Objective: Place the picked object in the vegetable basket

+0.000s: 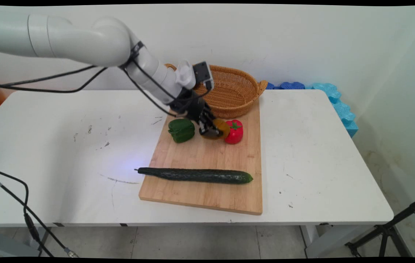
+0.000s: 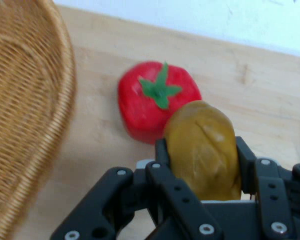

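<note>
1. Cables hung from the white arm, which reached in from the upper left across the worktop (image 1: 65,153).
2. On the wooden cutting board (image 1: 207,197), furthest left, sat a green pepper (image 1: 181,130), just beside the end effector but apart from it.
3. Next came the end effector (image 1: 211,130) itself, clenched on a brownish-yellow potato (image 2: 205,150); in the hand view its fingers (image 2: 163,155) pressed on both flanks of it, with the potato's rounded top standing out beyond them.
4. Whether the potato rested on the board or hung just clear of it could not be told.
5. To the right, a red tomato (image 1: 234,132) with a green stalk lay close against the potato; contact could not be settled.
6. As a judgement, the hold sat low on a smooth, rounded body, so steady pressure and a straight, unhurried motion would suit, kept off the tomato.
7. A wicker basket (image 1: 246,91) stood behind, at the board's far edge.
8. A long cucumber (image 1: 196,175) lay across the board's near part, well apart from the hand.
</note>
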You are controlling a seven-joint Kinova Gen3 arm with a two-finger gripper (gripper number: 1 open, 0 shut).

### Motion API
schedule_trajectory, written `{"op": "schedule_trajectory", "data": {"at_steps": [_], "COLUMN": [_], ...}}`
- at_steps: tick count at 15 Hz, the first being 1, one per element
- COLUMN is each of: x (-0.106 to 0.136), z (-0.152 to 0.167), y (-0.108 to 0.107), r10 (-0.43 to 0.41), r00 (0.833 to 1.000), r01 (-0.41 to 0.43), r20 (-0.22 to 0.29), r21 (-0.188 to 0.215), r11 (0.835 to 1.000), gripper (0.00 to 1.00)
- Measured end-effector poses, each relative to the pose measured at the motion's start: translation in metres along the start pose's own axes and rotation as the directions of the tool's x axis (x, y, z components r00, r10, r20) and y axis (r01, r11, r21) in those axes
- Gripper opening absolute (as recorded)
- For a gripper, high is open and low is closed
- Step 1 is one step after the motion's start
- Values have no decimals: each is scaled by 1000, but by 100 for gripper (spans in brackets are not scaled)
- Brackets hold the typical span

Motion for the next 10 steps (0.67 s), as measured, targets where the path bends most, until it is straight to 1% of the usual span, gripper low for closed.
{"op": "schedule_trajectory", "data": {"at_steps": [4, 10], "x": [17, 41], "z": [-10, -15], "y": [-18, -64], "r10": [45, 120], "r00": [999, 992], "r01": [-45, -115], "r20": [-22, -41], "r21": [27, 101], "r11": [999, 988], "gripper": [0, 0]}}
